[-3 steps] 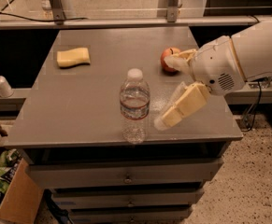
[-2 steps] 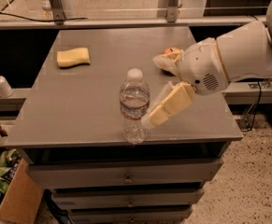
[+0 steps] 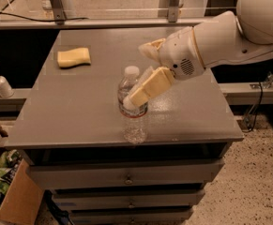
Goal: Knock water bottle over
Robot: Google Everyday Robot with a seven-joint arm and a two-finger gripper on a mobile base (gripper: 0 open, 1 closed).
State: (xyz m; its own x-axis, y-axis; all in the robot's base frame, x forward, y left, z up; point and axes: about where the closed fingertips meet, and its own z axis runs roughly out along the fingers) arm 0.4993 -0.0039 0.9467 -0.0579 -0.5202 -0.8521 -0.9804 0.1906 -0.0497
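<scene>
The water bottle (image 3: 135, 125), clear ribbed plastic with a white cap, stands upright near the front middle of the grey table (image 3: 70, 111). My gripper (image 3: 135, 76) has come in from the right on the white arm and is open, its cream fingers spread wide. The near finger (image 3: 147, 88) lies across the bottle's upper body just above its label. The far finger (image 3: 150, 48) is behind the bottle, level with the cap. I cannot tell for sure whether the near finger touches the bottle.
A yellow sponge (image 3: 73, 57) lies at the table's back left. A small white pump dispenser (image 3: 0, 83) stands on a ledge to the left. Drawers (image 3: 126, 177) sit under the table, and a cardboard box (image 3: 14, 205) stands on the floor at bottom left.
My gripper has swept left from the table's right side up to the bottle. The arm now covers the apple seen earlier. The bottle still stands upright.
</scene>
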